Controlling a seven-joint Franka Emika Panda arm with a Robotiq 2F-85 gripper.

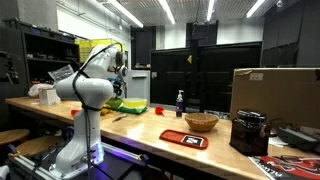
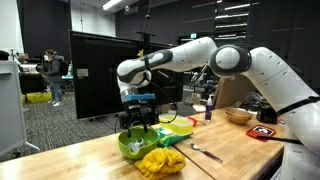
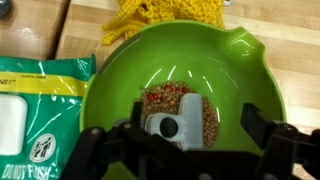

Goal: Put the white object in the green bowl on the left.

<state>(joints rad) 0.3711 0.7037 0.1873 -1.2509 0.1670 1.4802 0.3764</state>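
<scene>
my fingers (image 3: 262, 132) stand spread, pinching nothing, just above the green bowl (image 3: 120, 80). the white object (image 3: 163, 126) lies inside it, on the speckled grains (image 3: 203, 112). judgement: placement looks done; only lifting clear is left.

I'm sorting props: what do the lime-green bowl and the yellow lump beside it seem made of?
Low lime-green bowl: probably glossy plastic, smooth with bright light streaks. Yellow crumpled lump: seemingly soft mesh or knit, open weave visible; fibre unclear.
</scene>
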